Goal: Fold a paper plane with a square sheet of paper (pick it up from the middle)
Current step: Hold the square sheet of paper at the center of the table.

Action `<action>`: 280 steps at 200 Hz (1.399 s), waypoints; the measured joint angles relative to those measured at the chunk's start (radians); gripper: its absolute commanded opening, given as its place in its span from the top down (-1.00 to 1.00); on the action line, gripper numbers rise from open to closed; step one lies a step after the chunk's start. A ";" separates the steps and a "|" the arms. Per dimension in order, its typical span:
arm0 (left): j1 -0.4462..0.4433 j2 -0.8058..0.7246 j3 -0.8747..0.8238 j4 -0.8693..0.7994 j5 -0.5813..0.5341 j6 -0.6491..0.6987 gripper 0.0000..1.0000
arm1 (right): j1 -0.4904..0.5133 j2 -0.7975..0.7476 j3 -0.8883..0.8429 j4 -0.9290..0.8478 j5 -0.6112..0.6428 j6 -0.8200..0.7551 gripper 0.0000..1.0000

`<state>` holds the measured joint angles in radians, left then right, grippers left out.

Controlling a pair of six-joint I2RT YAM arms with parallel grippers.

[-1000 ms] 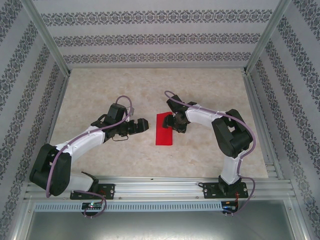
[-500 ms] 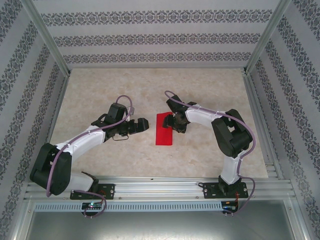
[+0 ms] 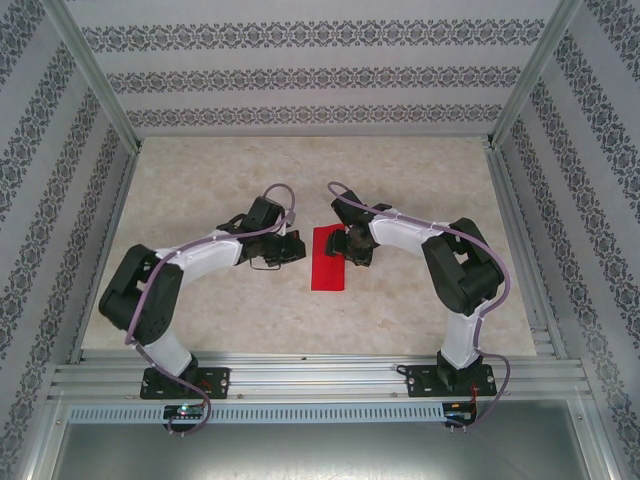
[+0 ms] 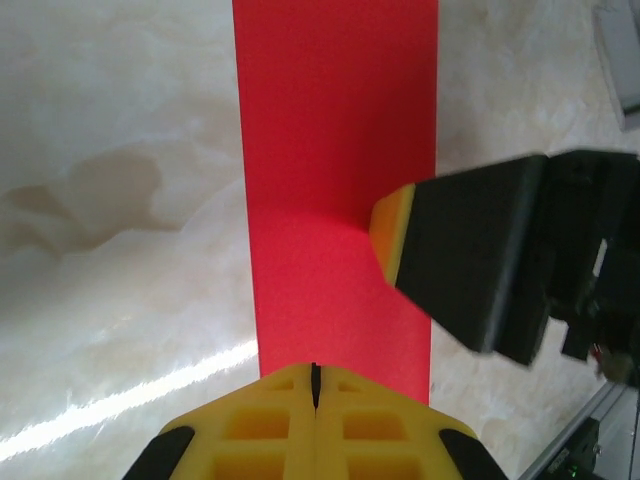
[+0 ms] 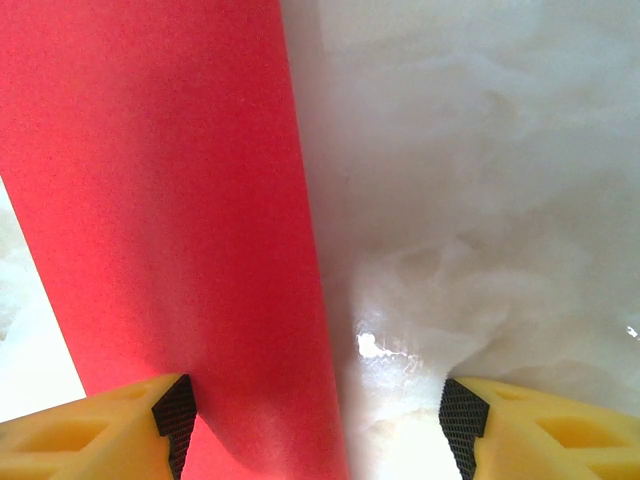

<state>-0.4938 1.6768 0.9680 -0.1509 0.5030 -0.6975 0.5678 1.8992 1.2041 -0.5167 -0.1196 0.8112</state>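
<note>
Evidently the square sheet of paper [image 3: 328, 258] lies as a flat strip. Its right edge is straddled by the right gripper [image 3: 350, 245], spread wide and empty, seemingly as a steadying hold. At its left edge the left gripper [image 4: 314, 372] is closed tight, likely for creasing.

The left arm [image 3: 205, 255] and right arm [image 3: 405, 230] have white links, black joints and looping purple cables [image 3: 282, 188]; yellow ribbed fingers [image 4: 260, 425] carry black pads [image 5: 175, 410].
</note>
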 measured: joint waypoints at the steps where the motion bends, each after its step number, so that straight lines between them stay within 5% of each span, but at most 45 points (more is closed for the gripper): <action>1: 0.000 0.002 0.001 0.000 0.000 0.000 1.00 | 0.000 0.000 0.000 0.000 0.000 0.000 -0.41; 163: -0.032 0.264 0.119 0.077 0.046 -0.071 1.00 | 0.000 0.002 0.000 0.000 0.000 0.000 -0.42; 280: -0.037 0.266 0.119 0.078 0.042 -0.070 1.00 | -0.005 -0.056 -0.003 -0.002 -0.008 -0.031 -0.54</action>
<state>-0.5304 1.9427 1.0870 -0.0731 0.5453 -0.7677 0.5632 1.8431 1.2011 -0.5190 -0.1276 0.7799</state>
